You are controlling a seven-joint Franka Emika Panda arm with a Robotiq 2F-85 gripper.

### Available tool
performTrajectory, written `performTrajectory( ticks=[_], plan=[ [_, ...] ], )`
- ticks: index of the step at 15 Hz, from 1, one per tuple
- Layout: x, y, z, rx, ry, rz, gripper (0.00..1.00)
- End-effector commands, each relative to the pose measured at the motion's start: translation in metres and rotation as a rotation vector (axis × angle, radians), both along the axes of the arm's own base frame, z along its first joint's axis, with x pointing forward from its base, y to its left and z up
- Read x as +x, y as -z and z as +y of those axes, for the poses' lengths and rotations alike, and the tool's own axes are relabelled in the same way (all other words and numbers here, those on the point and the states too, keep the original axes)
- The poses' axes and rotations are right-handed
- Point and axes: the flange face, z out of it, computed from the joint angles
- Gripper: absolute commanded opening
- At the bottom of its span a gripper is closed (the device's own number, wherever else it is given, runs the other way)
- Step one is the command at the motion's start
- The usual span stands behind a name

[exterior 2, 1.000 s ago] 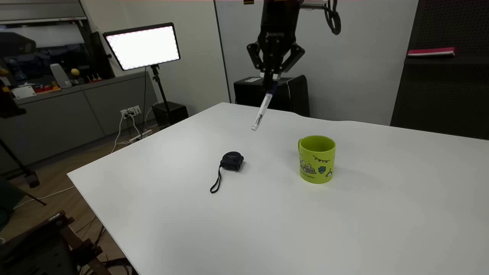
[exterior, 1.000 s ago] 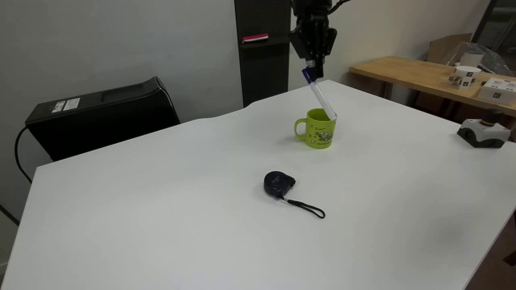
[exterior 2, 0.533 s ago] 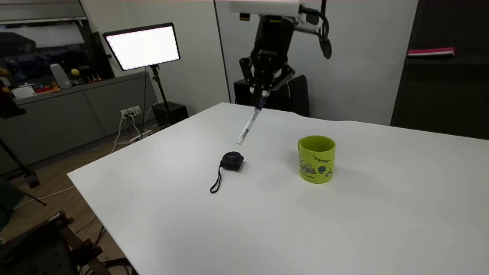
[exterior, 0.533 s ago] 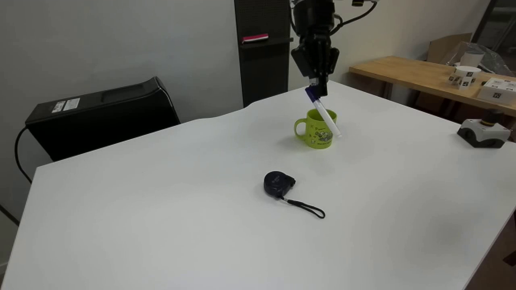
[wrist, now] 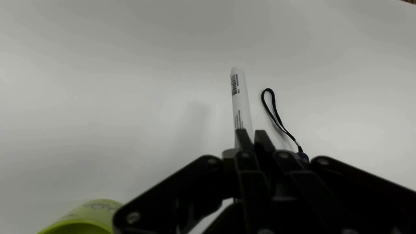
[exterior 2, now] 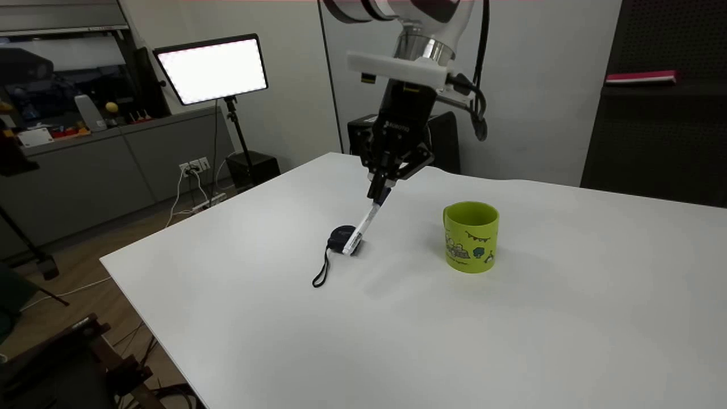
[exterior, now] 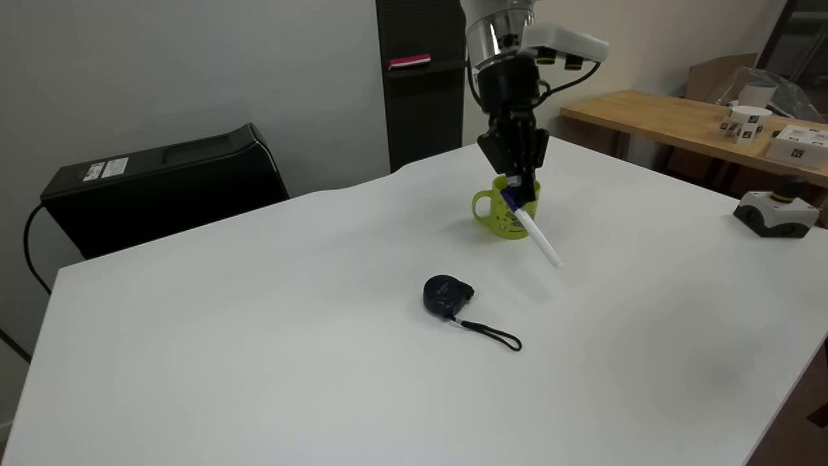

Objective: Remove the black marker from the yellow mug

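Observation:
The black marker has a white barrel and a dark blue-purple cap; it shows in both exterior views (exterior: 540,237) (exterior 2: 362,226) and in the wrist view (wrist: 240,100). My gripper (exterior: 522,189) (exterior 2: 380,187) (wrist: 250,134) is shut on its cap end. The marker hangs tilted, barrel end down, above the table and outside the mug. The yellow mug (exterior: 500,218) (exterior 2: 471,244) stands upright, partly behind the gripper in an exterior view. Its edge shows at the lower left of the wrist view (wrist: 94,213). The fingers hide part of the cap.
A dark tape measure (exterior: 445,296) (exterior 2: 341,234) with a black cord lies on the white table near the marker; its edge shows in the wrist view (wrist: 303,157). A grey switch box (exterior: 776,213) stands at the table's right edge. A black case (exterior: 168,188) stands behind the table.
My gripper has moved down with the marker, from high up to lower over the table. The marker's barrel end is now close above the table. The mug and tape measure have not moved.

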Motion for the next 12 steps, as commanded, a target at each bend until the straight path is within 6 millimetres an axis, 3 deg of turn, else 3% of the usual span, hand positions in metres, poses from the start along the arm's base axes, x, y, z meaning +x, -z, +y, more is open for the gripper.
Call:
performTrajectory(
  ticks=[1, 6, 11, 12],
  plan=[
    [-0.004, 0.019, 0.002, 0.005, 0.001, 0.027, 0.02],
    [-0.010, 0.046, 0.002, -0.002, -0.001, 0.065, 0.02],
    [-0.013, 0.058, 0.003, -0.016, 0.002, 0.074, 0.02],
    [-0.012, 0.059, 0.002, -0.027, 0.004, 0.068, 0.31]
  ],
)
